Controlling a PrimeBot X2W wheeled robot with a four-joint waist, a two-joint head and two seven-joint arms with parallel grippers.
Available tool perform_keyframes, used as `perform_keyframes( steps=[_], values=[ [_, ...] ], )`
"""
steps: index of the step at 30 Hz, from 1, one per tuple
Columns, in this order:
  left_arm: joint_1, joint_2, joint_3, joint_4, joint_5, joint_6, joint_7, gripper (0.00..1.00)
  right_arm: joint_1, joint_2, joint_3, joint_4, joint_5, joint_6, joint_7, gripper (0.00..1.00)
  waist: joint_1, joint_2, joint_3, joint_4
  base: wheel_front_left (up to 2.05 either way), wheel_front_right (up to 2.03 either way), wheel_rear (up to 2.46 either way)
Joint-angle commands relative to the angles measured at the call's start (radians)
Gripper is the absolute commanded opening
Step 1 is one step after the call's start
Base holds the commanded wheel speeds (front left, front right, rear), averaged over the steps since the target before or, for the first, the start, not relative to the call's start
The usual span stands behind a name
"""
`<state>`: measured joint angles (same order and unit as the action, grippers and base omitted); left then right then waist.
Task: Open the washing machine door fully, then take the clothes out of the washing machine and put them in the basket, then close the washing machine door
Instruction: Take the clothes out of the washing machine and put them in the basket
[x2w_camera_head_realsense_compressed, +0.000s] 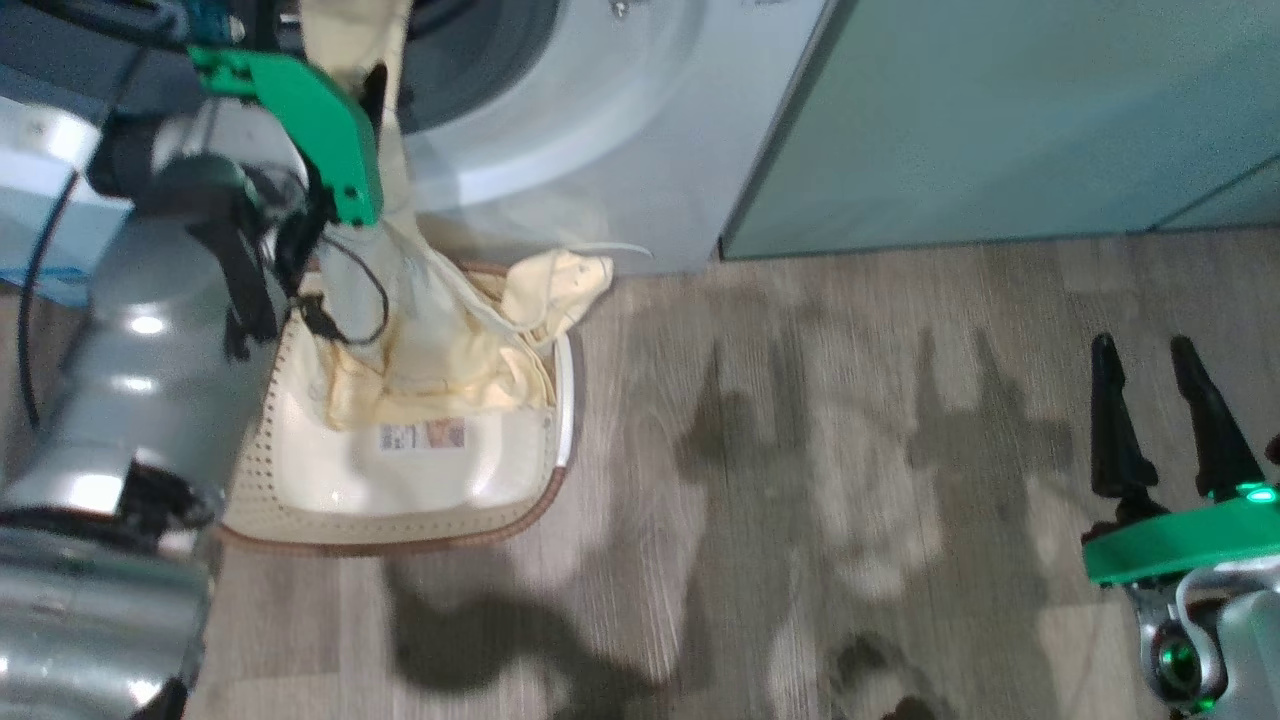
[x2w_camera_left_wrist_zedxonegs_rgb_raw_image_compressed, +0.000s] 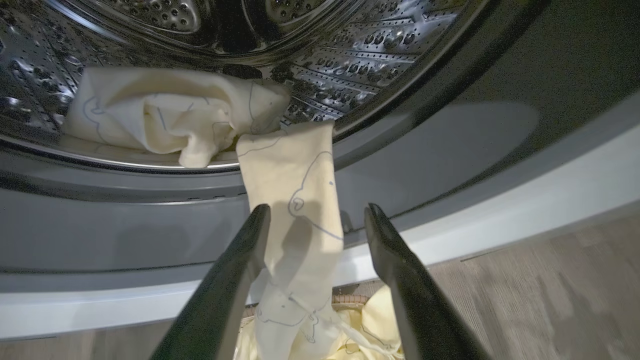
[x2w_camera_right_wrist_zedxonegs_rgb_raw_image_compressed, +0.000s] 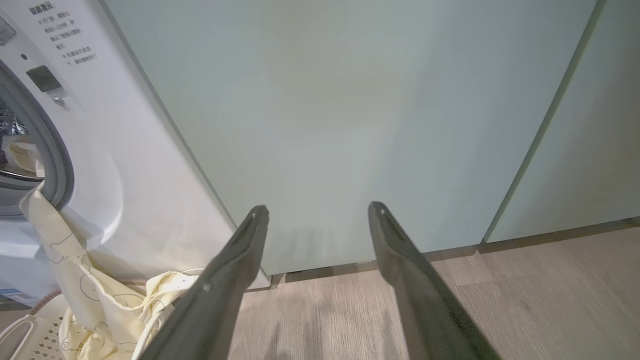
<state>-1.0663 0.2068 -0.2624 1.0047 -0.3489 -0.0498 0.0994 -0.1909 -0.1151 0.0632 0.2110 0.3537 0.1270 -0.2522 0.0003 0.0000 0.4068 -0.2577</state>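
Observation:
The washing machine (x2w_camera_head_realsense_compressed: 620, 130) stands open; its door is out of view. Pale yellow clothes (x2w_camera_left_wrist_zedxonegs_rgb_raw_image_compressed: 165, 115) lie bunched in the steel drum. One strip (x2w_camera_left_wrist_zedxonegs_rgb_raw_image_compressed: 295, 200) hangs over the grey gasket down into the basket (x2w_camera_head_realsense_compressed: 400, 520), where more of the clothes (x2w_camera_head_realsense_compressed: 440, 330) are piled, one corner draped over the rim. My left gripper (x2w_camera_left_wrist_zedxonegs_rgb_raw_image_compressed: 317, 210) is open at the drum mouth, its fingers on either side of the hanging strip and not pinching it. My right gripper (x2w_camera_head_realsense_compressed: 1160, 400) is open and empty over the floor, far to the right, facing the cabinets.
Pale green cabinet doors (x2w_camera_right_wrist_zedxonegs_rgb_raw_image_compressed: 350, 125) stand right of the washer. Wood-look floor (x2w_camera_head_realsense_compressed: 850, 450) stretches between the basket and my right gripper. My silver left arm (x2w_camera_head_realsense_compressed: 130, 350) reaches past the basket's left side. In the right wrist view the basket (x2w_camera_right_wrist_zedxonegs_rgb_raw_image_compressed: 30, 330) sits at the lower left.

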Motion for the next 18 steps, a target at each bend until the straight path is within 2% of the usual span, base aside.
perform_keyframes(
  steps=[1, 10, 18],
  values=[
    [-0.06, 0.037, 0.017, -0.007, 0.009, 0.006, 0.006, 1.0, -0.027, -0.001, 0.016, -0.035, 0.003, 0.004, -0.01, 1.0, -0.0003, 0.0, 0.046, -0.022, 0.0, 0.0, 0.0],
    [-0.244, 0.03, -0.016, 0.115, 0.031, 0.008, 0.03, 1.0, -0.066, 0.005, 0.021, -0.041, 0.003, 0.004, -0.01, 1.0, -0.0003, 0.0, 0.137, -0.048, 0.0, 0.0, 0.0],
    [-0.308, 0.018, -0.043, 0.203, 0.045, 0.013, 0.02, 1.0, -0.081, 0.011, 0.035, -0.043, 0.006, 0.004, -0.01, 1.0, -0.0003, 0.0, 0.173, -0.049, 0.0, 0.0, 0.0]
  ],
)
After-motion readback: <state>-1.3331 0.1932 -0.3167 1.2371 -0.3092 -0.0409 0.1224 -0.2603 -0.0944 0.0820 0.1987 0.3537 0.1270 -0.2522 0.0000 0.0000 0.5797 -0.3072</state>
